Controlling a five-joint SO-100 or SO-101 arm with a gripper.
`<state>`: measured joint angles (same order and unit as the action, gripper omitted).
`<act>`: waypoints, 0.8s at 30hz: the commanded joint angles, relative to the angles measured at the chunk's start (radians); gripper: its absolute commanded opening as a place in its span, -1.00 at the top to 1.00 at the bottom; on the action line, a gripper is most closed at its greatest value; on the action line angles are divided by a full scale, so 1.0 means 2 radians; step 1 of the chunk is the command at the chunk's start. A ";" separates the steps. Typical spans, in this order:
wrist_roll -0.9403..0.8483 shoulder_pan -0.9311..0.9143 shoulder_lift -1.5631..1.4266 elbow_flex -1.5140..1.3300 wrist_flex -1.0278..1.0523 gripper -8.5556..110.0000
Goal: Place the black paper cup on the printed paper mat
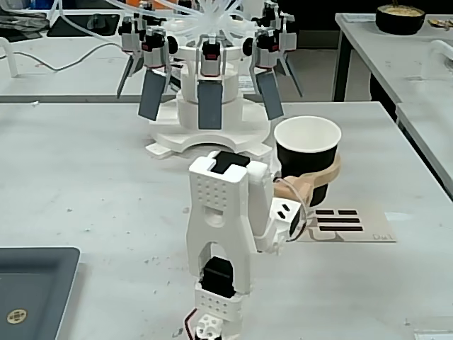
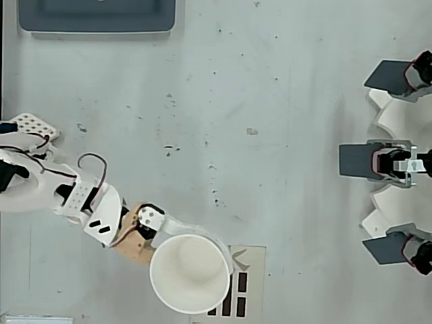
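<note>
The black paper cup point(image 1: 308, 152) is upright, its white inside point(image 2: 189, 273) open to the overhead view. My gripper point(image 1: 320, 176) is shut on the black paper cup, with a tan finger point(image 1: 331, 170) wrapped around its lower half. The printed paper mat point(image 1: 354, 223) lies flat just in front of and to the right of the cup in the fixed view. From overhead the cup covers the left part of the mat point(image 2: 248, 283). The cup's base is clear of the table and mat. My white arm point(image 1: 219, 212) rises in the foreground.
A dark grey tray point(image 1: 28, 283) sits at the near left, top left in the overhead view point(image 2: 98, 17). A white stand with several small arms and grey paddles point(image 1: 209, 92) stands behind the cup. A low black bowl point(image 1: 400, 18) rests on the far right table.
</note>
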<state>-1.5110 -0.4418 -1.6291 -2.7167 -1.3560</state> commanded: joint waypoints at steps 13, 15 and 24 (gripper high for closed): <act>0.017 -0.030 0.161 0.183 -0.007 0.74; 0.015 -0.031 0.183 0.204 -0.007 0.74; 0.012 -0.044 0.275 0.298 -0.007 0.74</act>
<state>-1.4864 -0.5123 -1.0815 -2.1859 -1.3576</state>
